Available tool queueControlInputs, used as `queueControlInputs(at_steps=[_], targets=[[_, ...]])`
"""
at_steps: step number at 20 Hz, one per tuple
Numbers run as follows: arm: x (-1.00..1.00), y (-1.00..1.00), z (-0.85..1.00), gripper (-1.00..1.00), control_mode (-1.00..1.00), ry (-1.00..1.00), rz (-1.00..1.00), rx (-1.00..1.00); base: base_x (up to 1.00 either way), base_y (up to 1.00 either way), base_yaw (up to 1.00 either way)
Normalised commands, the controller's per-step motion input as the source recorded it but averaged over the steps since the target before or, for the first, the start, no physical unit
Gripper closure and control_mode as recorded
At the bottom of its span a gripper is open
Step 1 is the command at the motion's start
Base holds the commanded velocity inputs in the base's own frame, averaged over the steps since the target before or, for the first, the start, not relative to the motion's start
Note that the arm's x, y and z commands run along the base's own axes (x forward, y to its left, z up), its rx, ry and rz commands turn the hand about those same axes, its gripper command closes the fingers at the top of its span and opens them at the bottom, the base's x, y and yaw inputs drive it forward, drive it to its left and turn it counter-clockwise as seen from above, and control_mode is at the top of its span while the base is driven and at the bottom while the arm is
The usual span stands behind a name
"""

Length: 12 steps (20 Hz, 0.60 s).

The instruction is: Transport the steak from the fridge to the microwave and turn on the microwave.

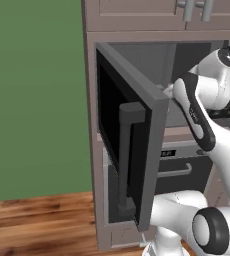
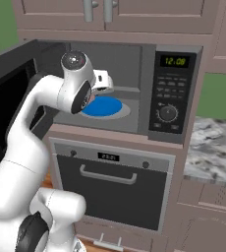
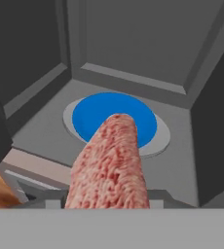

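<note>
The microwave (image 2: 134, 88) shows green numbers, 12:08, on its side panel. The fingers are part way open and hold the steak (image 3: 109, 165) in front of the microwave's open mouth. Its long side points in toward the blue plate (image 3: 97, 111).

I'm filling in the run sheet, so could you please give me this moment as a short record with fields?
microwave door: swung open to the left
microwave inside: blue plate on the grey turntable, nothing on it yet
steak: held in the hand, sticking out toward the plate
hand: at the microwave's opening, in front of the plate
microwave panel: green digits lit, knob below the buttons
oven below: door shut
</note>
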Motion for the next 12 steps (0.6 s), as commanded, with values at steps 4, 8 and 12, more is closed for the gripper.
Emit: queueControlInputs(at_steps=[4,8,12], targets=[[0.39,0.05,-0.22,1.00,-1.00,0.00,0.00,0.00,0.00,0.00,0.00],[0.35,0.05,-0.23,1.00,-1.00,0.00,0.00,0.00,0.00,0.00,0.00],[0.32,0.06,-0.21,1.00,-1.00,0.00,0.00,0.00,0.00,0.00,0.00]])
